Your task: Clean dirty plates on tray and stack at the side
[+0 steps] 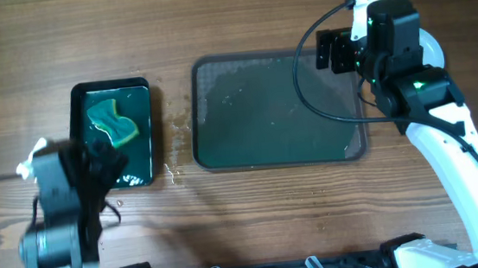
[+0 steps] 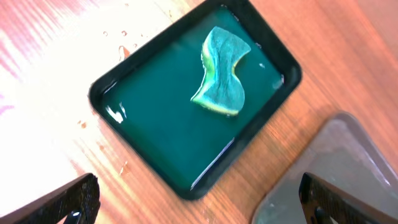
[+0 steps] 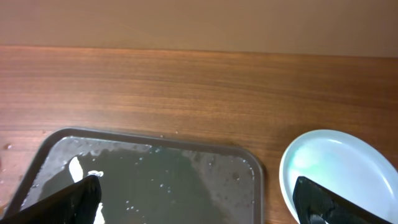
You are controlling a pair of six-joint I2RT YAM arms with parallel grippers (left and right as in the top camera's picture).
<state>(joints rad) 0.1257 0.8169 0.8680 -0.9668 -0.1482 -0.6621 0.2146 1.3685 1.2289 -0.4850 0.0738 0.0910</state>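
Observation:
The large dark grey tray (image 1: pixel 280 109) lies mid-table, wet and with no plates on it; it also shows in the right wrist view (image 3: pixel 155 180) and as a corner in the left wrist view (image 2: pixel 354 149). A pale blue plate (image 3: pixel 336 165) sits on the wood just right of the tray, mostly hidden under my right arm in the overhead view (image 1: pixel 430 48). I cannot tell whether other plates lie beneath it. My right gripper (image 3: pixel 199 205) is open and empty above the tray's far right corner (image 1: pixel 333 52). My left gripper (image 2: pixel 199 205) is open and empty, near the small black tray (image 1: pixel 103 167).
A small black tray (image 1: pixel 113 132) holding green liquid stands left of the grey tray, with a teal and yellow sponge (image 2: pixel 222 71) lying in it. Water drops dot the wood between the two trays (image 1: pixel 173 170). A black cable loops over the grey tray's right side (image 1: pixel 305 93).

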